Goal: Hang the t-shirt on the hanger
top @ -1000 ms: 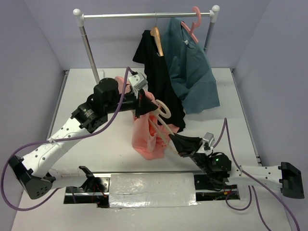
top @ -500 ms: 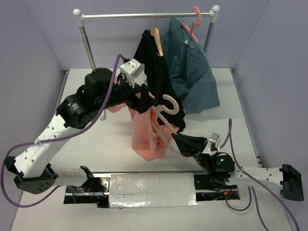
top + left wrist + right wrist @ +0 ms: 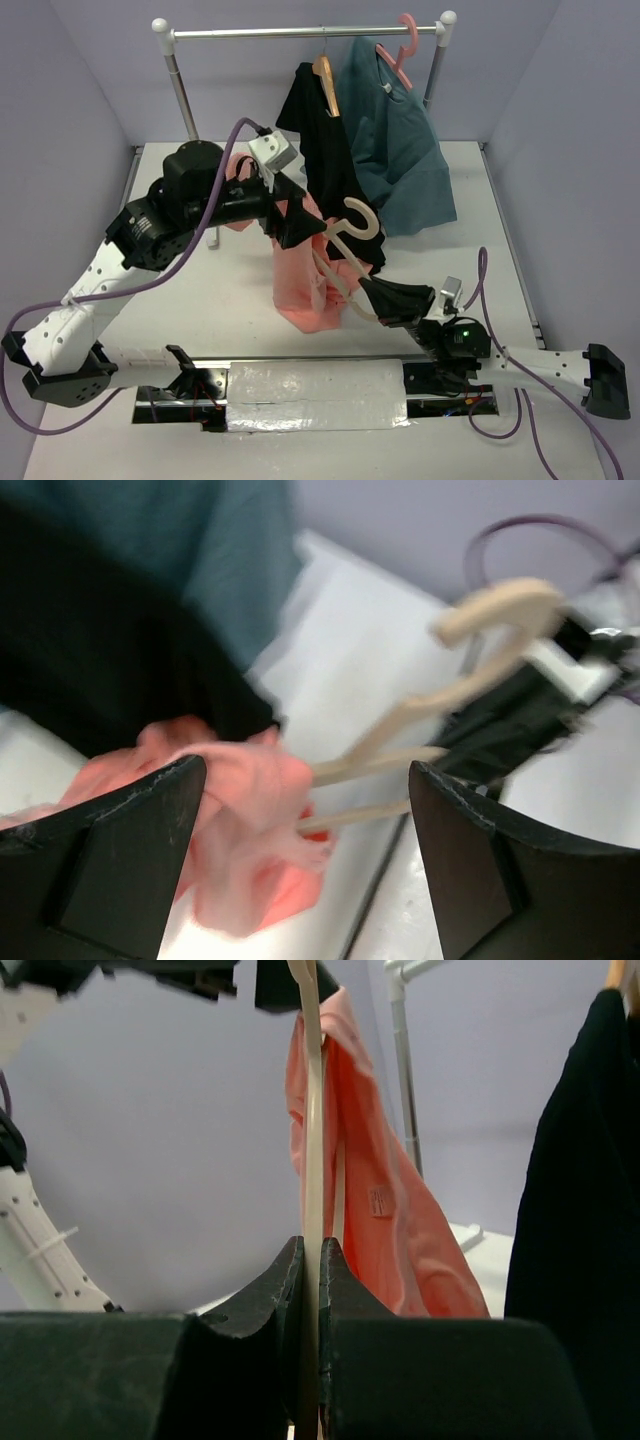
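The salmon t-shirt [image 3: 300, 285] hangs draped over the pale beige hanger [image 3: 358, 218], which is held tilted above the table. My right gripper [image 3: 372, 300] is shut on the hanger's lower end; in the right wrist view the hanger [image 3: 311, 1110] runs up from between the closed right gripper [image 3: 311, 1250], with the t-shirt [image 3: 370, 1190] beside it. My left gripper [image 3: 300, 222] stands open at the shirt's top, just left of the hook. In the left wrist view, the open left gripper [image 3: 305, 780] frames bunched t-shirt [image 3: 240, 810] cloth and the hanger [image 3: 480, 640].
A metal rack [image 3: 300, 32] stands at the back. On it hang a black shirt [image 3: 335, 170] on a brown wooden hanger and a teal shirt [image 3: 400, 150] on a pink hanger. The black shirt hangs close behind the held hanger. A foil strip [image 3: 315, 395] lies along the near edge.
My left gripper has opened and let go of the t-shirt, and the left arm has risen. The right gripper has shifted the hanger slightly right, hook higher.
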`<action>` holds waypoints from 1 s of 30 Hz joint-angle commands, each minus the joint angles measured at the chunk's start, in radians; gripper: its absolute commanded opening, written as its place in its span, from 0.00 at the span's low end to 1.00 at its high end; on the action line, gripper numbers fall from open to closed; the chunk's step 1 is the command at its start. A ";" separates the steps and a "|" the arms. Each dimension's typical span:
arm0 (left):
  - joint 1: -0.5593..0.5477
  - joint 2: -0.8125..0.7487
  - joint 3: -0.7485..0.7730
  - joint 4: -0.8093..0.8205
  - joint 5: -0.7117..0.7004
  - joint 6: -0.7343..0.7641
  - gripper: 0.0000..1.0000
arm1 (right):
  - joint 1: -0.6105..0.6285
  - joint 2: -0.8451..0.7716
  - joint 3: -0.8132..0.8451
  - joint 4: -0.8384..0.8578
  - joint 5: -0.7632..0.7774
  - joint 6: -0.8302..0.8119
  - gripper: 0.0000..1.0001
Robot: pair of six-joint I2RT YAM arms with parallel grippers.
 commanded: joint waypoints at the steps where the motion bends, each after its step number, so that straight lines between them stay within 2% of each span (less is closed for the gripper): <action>1: 0.000 -0.037 -0.087 0.138 0.322 -0.016 0.95 | -0.006 -0.036 -0.091 0.338 -0.039 0.004 0.00; 3: -0.005 -0.043 -0.132 0.190 0.467 -0.062 0.93 | -0.008 -0.041 -0.094 0.351 -0.045 0.007 0.00; 5: -0.005 -0.067 -0.134 0.193 0.493 -0.065 0.92 | -0.008 -0.063 -0.106 0.348 -0.055 0.005 0.00; 8: -0.006 -0.127 -0.108 0.150 0.384 -0.038 0.94 | -0.008 -0.100 -0.118 0.337 -0.038 -0.005 0.00; 10: -0.006 -0.153 -0.072 0.123 0.246 -0.026 0.95 | -0.009 -0.129 -0.124 0.328 -0.033 -0.013 0.00; 11: -0.006 -0.172 -0.062 0.097 0.194 -0.026 0.99 | -0.008 -0.139 -0.123 0.310 -0.036 -0.012 0.00; 13: -0.005 -0.178 -0.039 0.070 0.148 0.020 0.98 | -0.008 -0.152 -0.121 0.296 -0.033 -0.012 0.00; 17: -0.005 -0.174 0.007 0.009 0.071 0.048 0.92 | -0.011 -0.149 -0.131 0.283 -0.027 -0.013 0.00; 20: -0.006 -0.166 0.087 -0.092 -0.016 0.095 0.87 | -0.011 -0.142 -0.121 0.190 -0.003 -0.013 0.00; 26: -0.005 -0.174 0.151 -0.174 -0.364 0.244 0.87 | -0.011 -0.102 -0.141 0.092 -0.065 -0.021 0.00; 28: -0.005 -0.143 0.217 -0.204 -0.409 0.295 0.87 | -0.011 -0.094 -0.146 0.069 -0.082 -0.024 0.00; 30: -0.006 -0.088 0.291 -0.249 -0.386 0.322 0.88 | -0.011 -0.090 -0.154 0.059 -0.082 -0.024 0.00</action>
